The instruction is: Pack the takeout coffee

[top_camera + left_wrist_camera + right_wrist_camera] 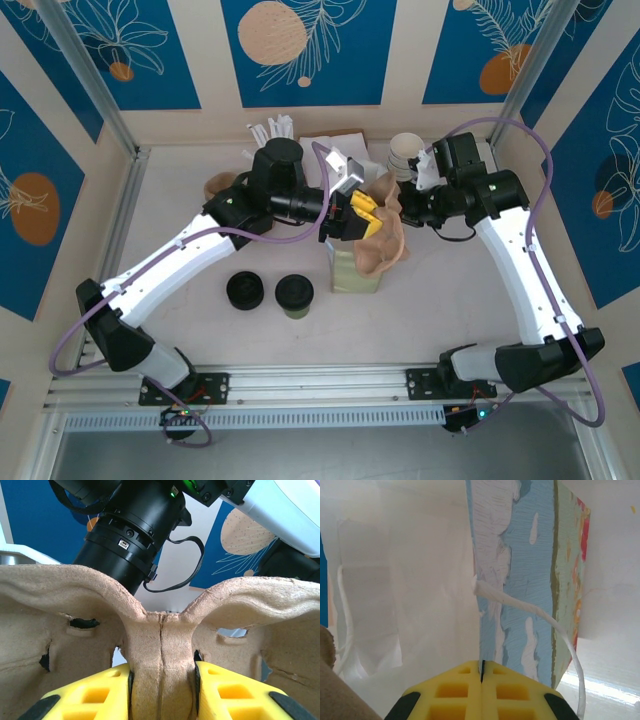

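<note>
Grey table (450, 300) | left gripper (161, 687) clamps pulp carrier (75, 595) ridge | right gripper (481, 680) pinches paper bag (410, 580) edge

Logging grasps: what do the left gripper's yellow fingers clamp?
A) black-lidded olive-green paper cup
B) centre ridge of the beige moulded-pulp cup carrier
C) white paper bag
B: the left gripper pinches the beige moulded-pulp cup carrier at its centre ridge; the black-lidded olive-green paper cup stands free on the table.

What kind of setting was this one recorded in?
Probably a staged lab cell rather than a real café: aluminium frame posts, printed blue wall panels, and takeout props: a pulp cup carrier, a paper bag, a lidded coffee cup.
</note>
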